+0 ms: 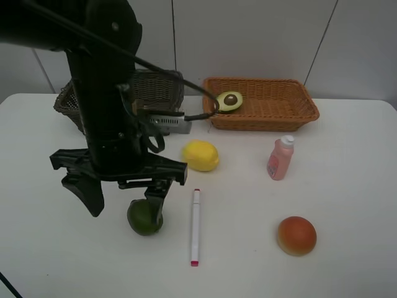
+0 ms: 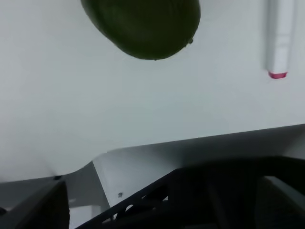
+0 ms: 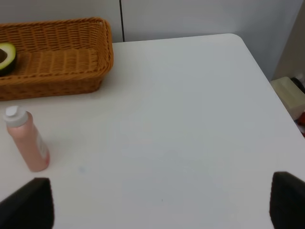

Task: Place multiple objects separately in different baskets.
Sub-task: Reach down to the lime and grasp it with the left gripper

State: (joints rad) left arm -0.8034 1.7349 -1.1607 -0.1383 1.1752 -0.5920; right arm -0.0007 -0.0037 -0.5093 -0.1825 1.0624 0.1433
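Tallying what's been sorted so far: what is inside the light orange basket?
Only a halved avocado, cut side up, at its left end; the rest of the orange basket shows bare weave. A black cable crosses its left corner, hiding little.

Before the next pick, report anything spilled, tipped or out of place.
Nothing stands out. The bottle stands upright and capped, the marker lies flat, the avocado sits in the tan basket, and lemon, lime and peach rest apart on the table. No spill shows. The dark basket is mostly hidden behind the arm.
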